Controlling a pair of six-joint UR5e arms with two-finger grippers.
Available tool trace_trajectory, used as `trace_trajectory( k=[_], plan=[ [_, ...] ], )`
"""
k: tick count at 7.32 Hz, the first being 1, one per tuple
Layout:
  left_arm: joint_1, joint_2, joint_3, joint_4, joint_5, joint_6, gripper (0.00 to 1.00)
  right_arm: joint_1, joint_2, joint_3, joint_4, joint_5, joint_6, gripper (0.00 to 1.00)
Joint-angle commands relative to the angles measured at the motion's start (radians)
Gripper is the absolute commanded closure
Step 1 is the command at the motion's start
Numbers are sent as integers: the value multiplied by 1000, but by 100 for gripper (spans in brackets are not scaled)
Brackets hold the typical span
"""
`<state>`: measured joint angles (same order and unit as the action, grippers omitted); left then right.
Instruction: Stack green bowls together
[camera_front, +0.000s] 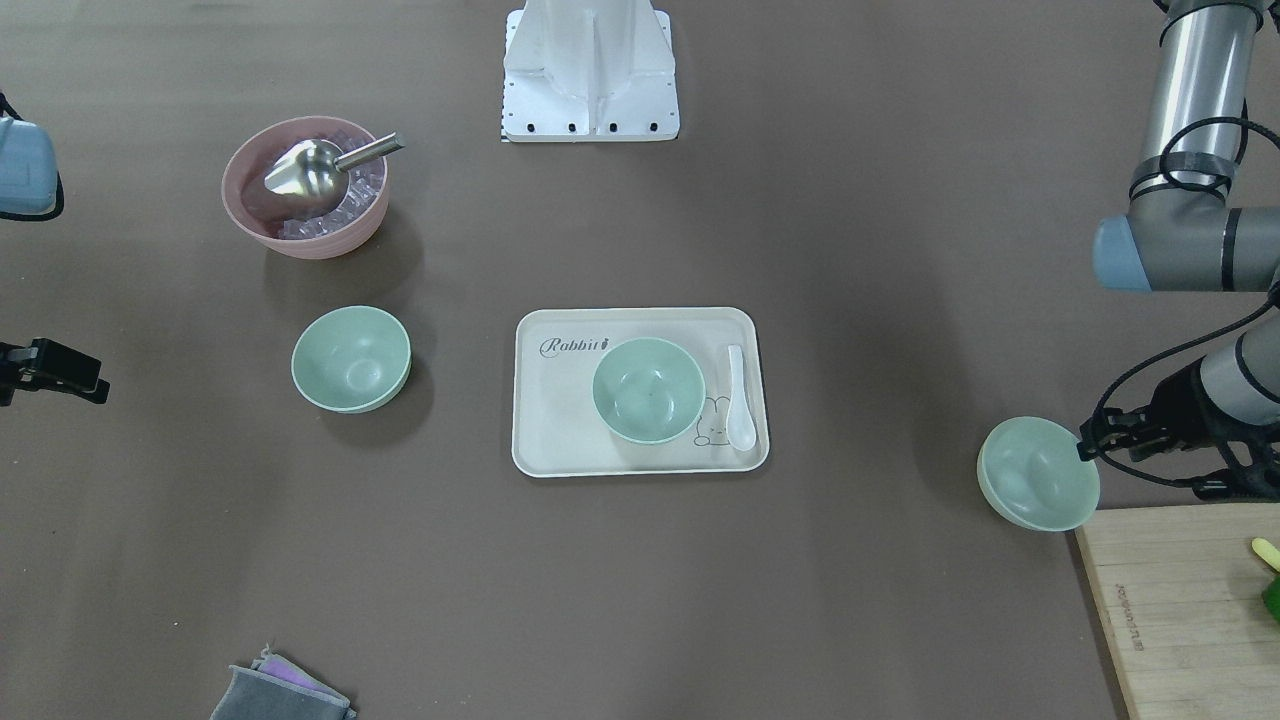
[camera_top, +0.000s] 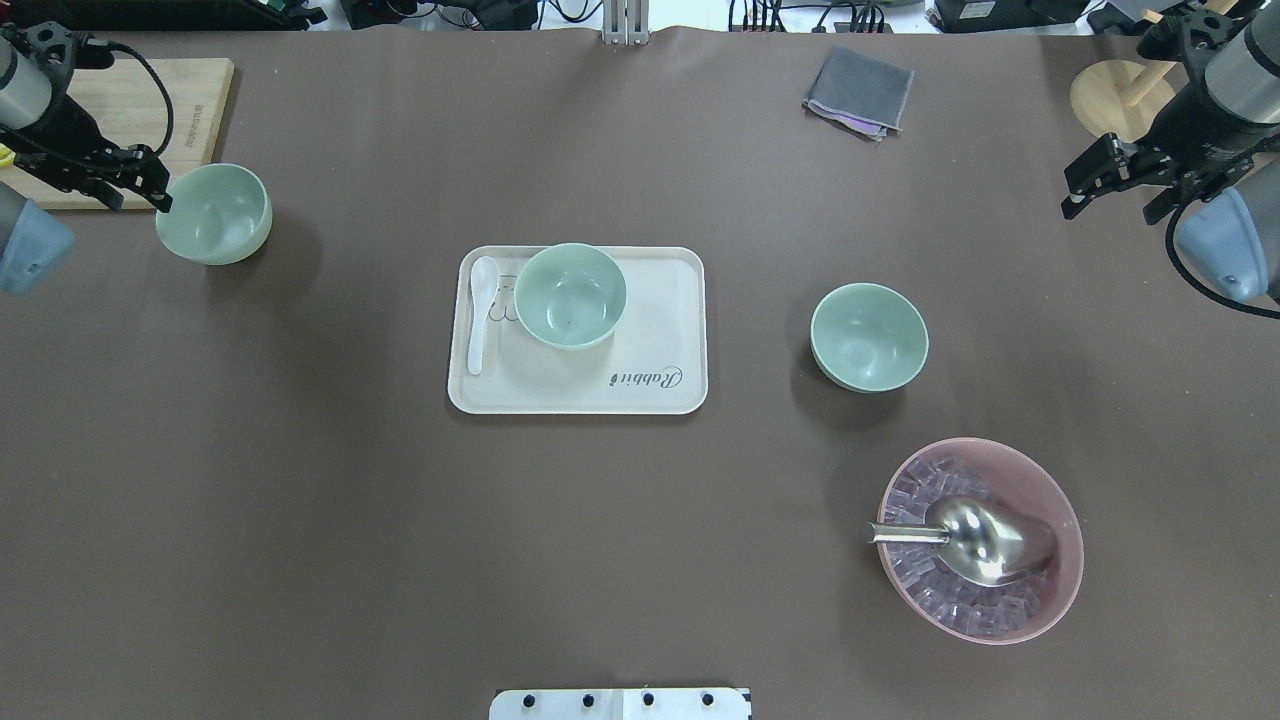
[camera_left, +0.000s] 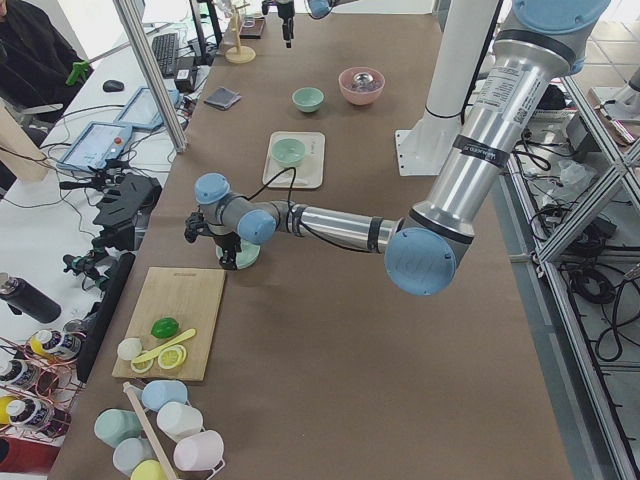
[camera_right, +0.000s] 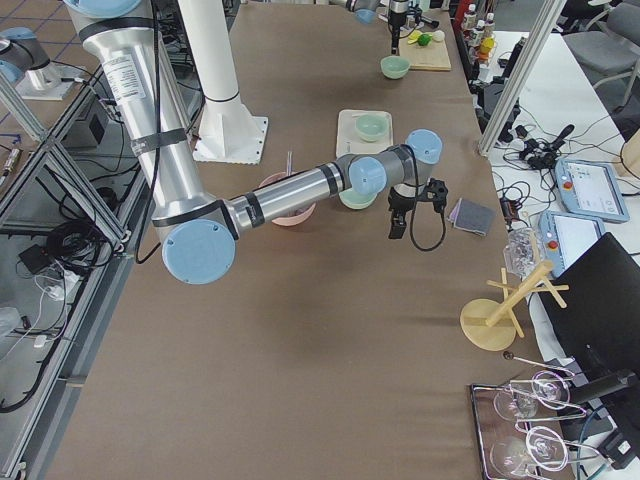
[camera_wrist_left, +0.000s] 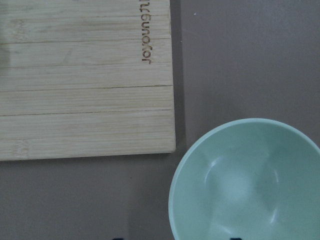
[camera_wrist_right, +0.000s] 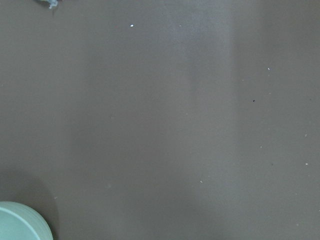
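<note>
One green bowl (camera_front: 1040, 488), upright on the table, below left gripper (camera_front: 1085, 447).

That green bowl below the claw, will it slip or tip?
The green bowl stands on the table, not yet gripped by the left claw, so it won't swing. It looks stiff, probably light. The matte, smooth wall might slip a little.
</note>
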<state>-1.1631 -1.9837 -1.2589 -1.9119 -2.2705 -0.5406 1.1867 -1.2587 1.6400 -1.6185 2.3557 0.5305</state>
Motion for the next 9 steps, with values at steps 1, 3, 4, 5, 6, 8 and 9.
trace_trajectory(
  k=[1,3,4,5,6,8,9],
  plan=[
    [8,-4,16,-4,11,1,36,-6,2,1,0,1,0,0],
    [14,-10,51,-39,12,1,38,-7,8,1,0,-1,0,0],
    [17,-12,67,-59,23,1,39,-7,10,0,0,-1,0,0],
    [19,-12,67,-59,25,-1,47,-7,10,1,0,-1,0,0],
    [19,-12,67,-59,25,-1,49,-7,10,1,0,-1,0,0],
    [19,-12,69,-59,25,-1,55,-7,10,4,0,-1,0,0],
    [20,-12,72,-59,25,-1,55,-7,9,4,0,-1,0,0]
  ],
)
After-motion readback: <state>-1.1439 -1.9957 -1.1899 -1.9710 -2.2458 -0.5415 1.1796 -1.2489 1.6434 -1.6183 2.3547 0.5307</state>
